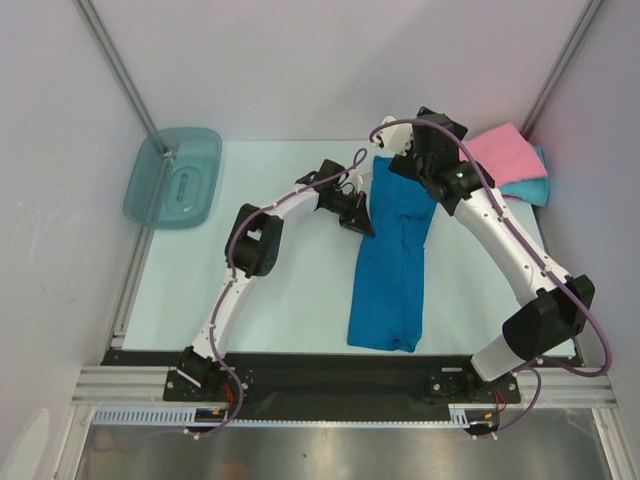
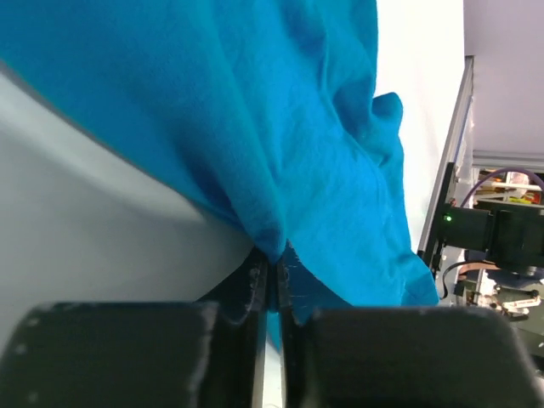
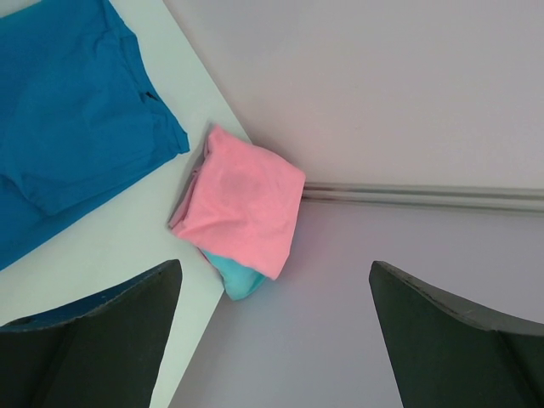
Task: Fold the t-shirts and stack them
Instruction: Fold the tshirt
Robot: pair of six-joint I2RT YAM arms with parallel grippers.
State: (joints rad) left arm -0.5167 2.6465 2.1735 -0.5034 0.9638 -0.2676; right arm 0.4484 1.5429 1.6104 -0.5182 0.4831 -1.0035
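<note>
- Left tool [image 2: 274,265] is closed on the left edge of the blue t-shirt [image 1: 388,262]; in the wrist view the cloth is pinched between the two fingers and rises from them in a small peak
- Right tool [image 3: 274,270] is wide open and holds nothing; it hangs above the far end of the same shirt
- The blue t-shirt lies on the bench [image 1: 280,290] as a long narrow strip, right of the middle, running from far to near; it seems already folded lengthwise
- The pink t-shirt [image 1: 498,150] sits folded on the turquoise t-shirt [image 1: 532,188] in the far right corner, so I judge that two shirts are done and this one is the last
- The step in hand seems to be the next fold of the blue strip; to do it well, the right tool should first take the edge opposite to the left grip, so both tools lift one end together
- Lift only a little, carry the end evenly toward the other end, and keep the layers flat so none slips out
- The left pinch looks shallow, so a fast pull may lose the cloth
- The teal bin [image 1: 175,178] is well apart at the far left and plays no part here
</note>
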